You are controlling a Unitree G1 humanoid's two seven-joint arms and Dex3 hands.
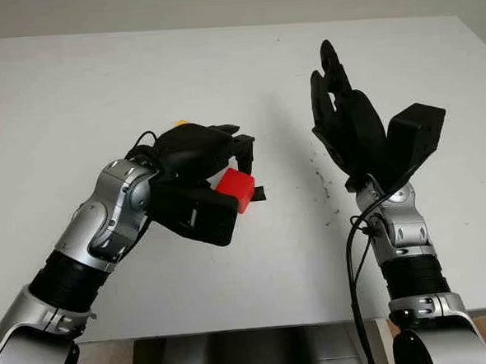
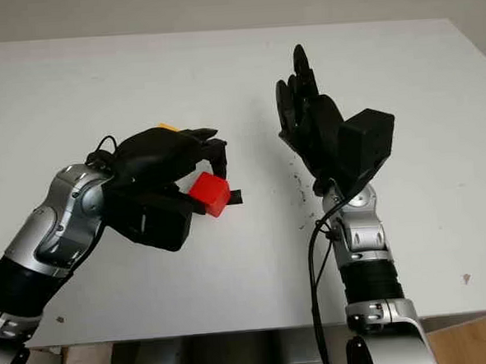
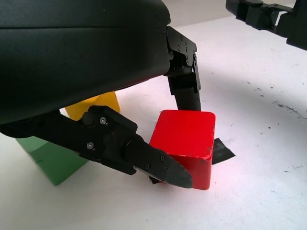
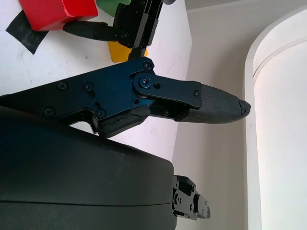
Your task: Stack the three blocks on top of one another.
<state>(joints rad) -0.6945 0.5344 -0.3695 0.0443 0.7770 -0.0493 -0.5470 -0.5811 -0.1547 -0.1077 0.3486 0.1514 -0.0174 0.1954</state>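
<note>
On the white table [image 1: 72,93], left of the middle, the left hand [image 1: 199,164] is low over the surface with its fingers [image 3: 158,165] closed around the red block [image 1: 235,189]. From the left wrist, one finger presses against the block's near lower edge and another stands against its far side, so the block is grasped between them. The red block sits on the table, its bottom touching the surface, partly over a small piece of black tape [image 3: 221,151] that sticks out beside it.

Just behind the red block, under the left hand, lie the other two blocks. The green block [image 3: 50,160] rests on the table close to the hand's shell, and the yellow block [image 3: 96,104] is right beside it, a little further back; whether the two touch cannot be told. From the head camera only a small yellow corner [image 1: 181,122] peeks out past the top of the hand.

The right hand [image 1: 355,126] is raised above the table to the right of the middle, well apart from the blocks. It holds nothing and is released, its fingers [image 4: 211,103] pointing away from the robot.

Some dark scuff marks [image 1: 321,181] speckle the table between the two hands.
</note>
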